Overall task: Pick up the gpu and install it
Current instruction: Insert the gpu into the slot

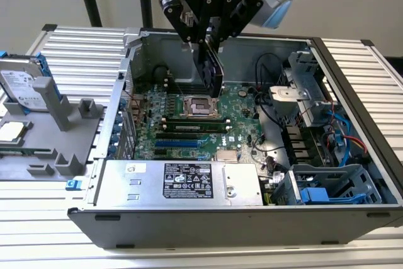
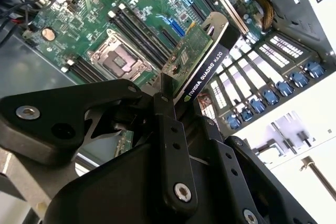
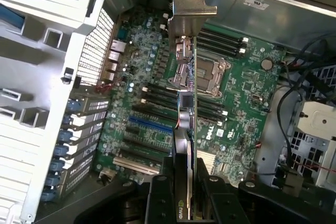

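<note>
One claw (image 1: 211, 41) pinches the graphics card (image 1: 215, 70) by its top edge, its fingers (image 2: 167, 129) pressed against both faces. The card hangs edge-down straight below the claw, over the processor socket (image 1: 200, 106) of the motherboard (image 1: 245, 102), and is not seated in any slot. In the first wrist view its silver bracket (image 3: 193, 9) is at the end farthest from the claw. Around and beneath the claw stands the open computer case (image 1: 220, 228).

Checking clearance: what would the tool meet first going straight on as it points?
Likely the motherboard near the CPU socket, the gpu in the tool touching first; depth is unclear.
</note>
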### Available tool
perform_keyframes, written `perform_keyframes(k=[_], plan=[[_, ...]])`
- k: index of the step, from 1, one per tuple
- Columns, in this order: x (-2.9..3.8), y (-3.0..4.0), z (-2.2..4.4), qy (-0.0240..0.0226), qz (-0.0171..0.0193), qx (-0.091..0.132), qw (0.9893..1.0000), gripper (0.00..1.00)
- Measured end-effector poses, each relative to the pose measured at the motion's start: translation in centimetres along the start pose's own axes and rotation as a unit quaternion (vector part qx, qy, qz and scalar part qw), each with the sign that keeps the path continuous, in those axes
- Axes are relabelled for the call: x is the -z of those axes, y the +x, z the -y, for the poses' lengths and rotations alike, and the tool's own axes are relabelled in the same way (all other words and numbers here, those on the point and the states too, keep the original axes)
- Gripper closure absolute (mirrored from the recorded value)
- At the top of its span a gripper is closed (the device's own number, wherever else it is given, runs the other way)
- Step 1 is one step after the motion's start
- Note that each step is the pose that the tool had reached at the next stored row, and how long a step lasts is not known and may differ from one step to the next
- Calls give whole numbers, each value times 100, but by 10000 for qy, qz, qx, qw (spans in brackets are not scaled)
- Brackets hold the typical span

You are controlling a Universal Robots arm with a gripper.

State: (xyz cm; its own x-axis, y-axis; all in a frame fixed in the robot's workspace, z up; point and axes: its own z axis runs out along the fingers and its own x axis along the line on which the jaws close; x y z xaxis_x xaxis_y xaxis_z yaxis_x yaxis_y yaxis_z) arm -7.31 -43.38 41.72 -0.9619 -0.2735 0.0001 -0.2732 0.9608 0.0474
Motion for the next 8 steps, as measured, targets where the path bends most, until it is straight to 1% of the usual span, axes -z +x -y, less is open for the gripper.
perform_keyframes(k=[8], plan=[[0,0,0,0,-11,234,9997,100]])
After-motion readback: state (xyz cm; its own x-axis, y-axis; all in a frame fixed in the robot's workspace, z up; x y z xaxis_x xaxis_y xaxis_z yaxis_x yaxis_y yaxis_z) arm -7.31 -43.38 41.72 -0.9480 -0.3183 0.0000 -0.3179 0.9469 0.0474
